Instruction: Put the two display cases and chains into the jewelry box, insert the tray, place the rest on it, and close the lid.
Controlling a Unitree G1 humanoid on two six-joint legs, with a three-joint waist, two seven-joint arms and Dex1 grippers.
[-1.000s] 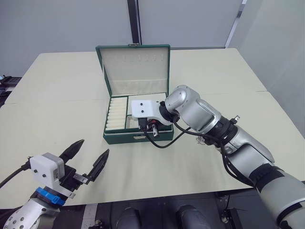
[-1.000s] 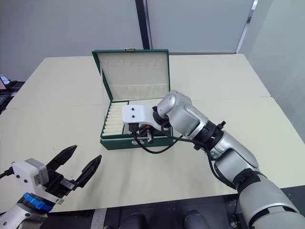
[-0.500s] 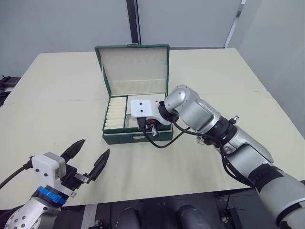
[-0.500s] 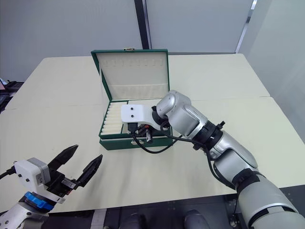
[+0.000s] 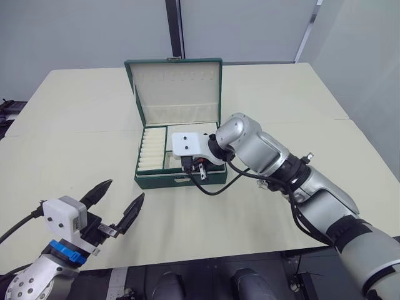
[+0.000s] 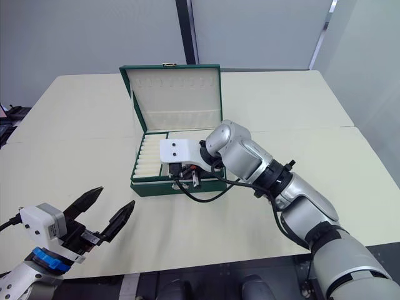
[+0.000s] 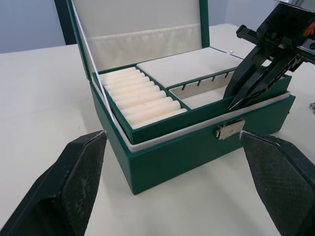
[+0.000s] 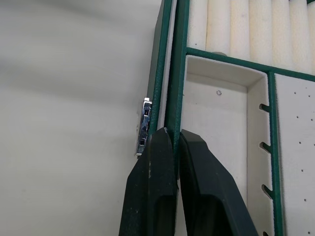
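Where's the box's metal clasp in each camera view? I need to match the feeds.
Left eye: clasp on the box's front wall, under the right gripper.
Right eye: same spot.
Left wrist: centre right.
Right wrist: beside the fingertips.
Shared landmark: ring rolls.

The box (image 5: 181, 178), dark green with a small metal clasp (image 7: 229, 130) at its front wall, is sitting open on the table. The lid (image 5: 177, 87) is standing upright at the back, showing its cream lining. The tray (image 7: 162, 93), green-rimmed and cream-lined, is resting inside the box, raised above its rim; it is presenting a row of ridged ring rolls (image 7: 142, 96) at the left, a flat padded panel at the rear right, and a slotted compartment at the front right.
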